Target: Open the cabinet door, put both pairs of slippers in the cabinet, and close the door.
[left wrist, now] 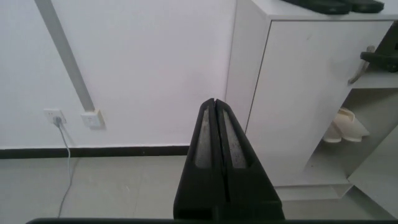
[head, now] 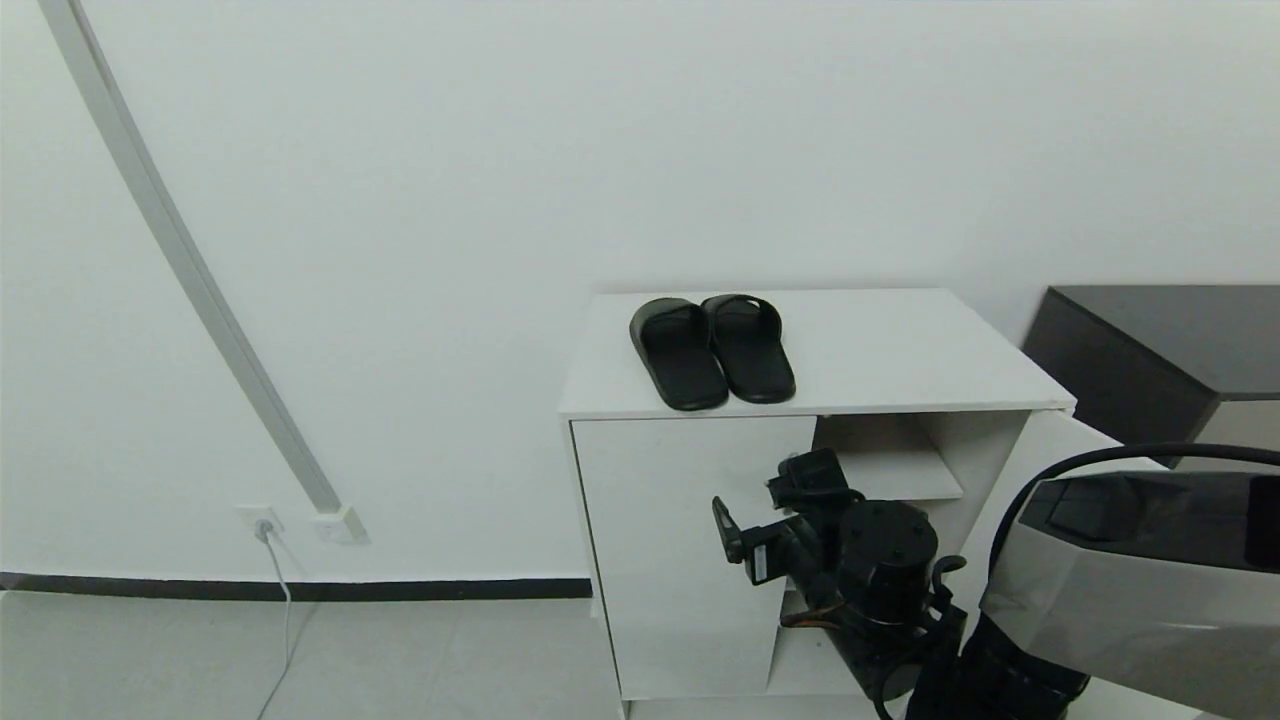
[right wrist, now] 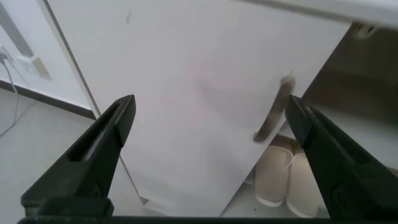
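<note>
Black slippers (head: 712, 350): lying at front edge of cabinet (head: 900, 350) top.
White slippers (right wrist: 289, 180): sitting inside.
Left gripper (left wrist: 215, 124): pinching together, empty.
Right gripper (right wrist: 209, 106): gaping wide, empty, facing door handle (right wrist: 273, 118).

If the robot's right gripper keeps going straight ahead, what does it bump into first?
Most likely the closed white cabinet door, just beside its handle. The open right gripper faces that flat panel, though it is hard to tell how far off it is.
</note>
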{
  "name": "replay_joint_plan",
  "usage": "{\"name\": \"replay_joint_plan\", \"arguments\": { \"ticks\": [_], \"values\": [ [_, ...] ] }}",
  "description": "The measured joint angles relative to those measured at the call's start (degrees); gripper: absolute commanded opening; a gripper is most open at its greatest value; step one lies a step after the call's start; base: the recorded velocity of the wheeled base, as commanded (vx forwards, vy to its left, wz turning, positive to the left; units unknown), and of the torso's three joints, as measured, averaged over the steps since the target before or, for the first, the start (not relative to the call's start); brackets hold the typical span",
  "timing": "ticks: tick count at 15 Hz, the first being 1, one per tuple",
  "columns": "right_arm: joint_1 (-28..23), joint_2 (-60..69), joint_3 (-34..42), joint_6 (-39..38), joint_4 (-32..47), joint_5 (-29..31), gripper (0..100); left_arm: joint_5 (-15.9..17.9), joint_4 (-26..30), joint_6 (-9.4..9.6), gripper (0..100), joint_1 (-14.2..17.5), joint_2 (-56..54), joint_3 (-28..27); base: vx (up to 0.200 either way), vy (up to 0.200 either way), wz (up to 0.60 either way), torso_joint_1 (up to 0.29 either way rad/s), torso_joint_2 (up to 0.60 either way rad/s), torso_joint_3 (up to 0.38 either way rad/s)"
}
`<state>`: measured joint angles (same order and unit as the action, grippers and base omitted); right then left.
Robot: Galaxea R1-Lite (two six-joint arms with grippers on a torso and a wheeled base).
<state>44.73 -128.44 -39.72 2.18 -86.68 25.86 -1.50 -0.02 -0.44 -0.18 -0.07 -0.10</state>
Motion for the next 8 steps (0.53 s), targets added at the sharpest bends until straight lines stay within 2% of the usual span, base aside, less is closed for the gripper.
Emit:
{"name": "replay_joint_plan", "arguments": {
  "ticks": [3,4,8],
  "values": [
    [0.0,0.0,0.0,0.0,-1.1,-0.6,100,0.0,0.0,0.01,0,0.0,0.0,0.0,0.000,0.000,0.00,0.273,-0.60,-0.333],
    [0.0,0.0,0.0,0.4,-2.2,-1.7,100,0.0,0.0,0.01,0,0.0,0.0,0.0,0.000,0.000,0.00,0.144,-0.37,-0.173],
    [-0.3,-0.2,0.9,3.3,-3.3,-2.3,100,0.0,0.0,0.11,0,0.0,0.0,0.0,0.000,0.000,0.00,0.019,-0.05,-0.028]
  ]
}}
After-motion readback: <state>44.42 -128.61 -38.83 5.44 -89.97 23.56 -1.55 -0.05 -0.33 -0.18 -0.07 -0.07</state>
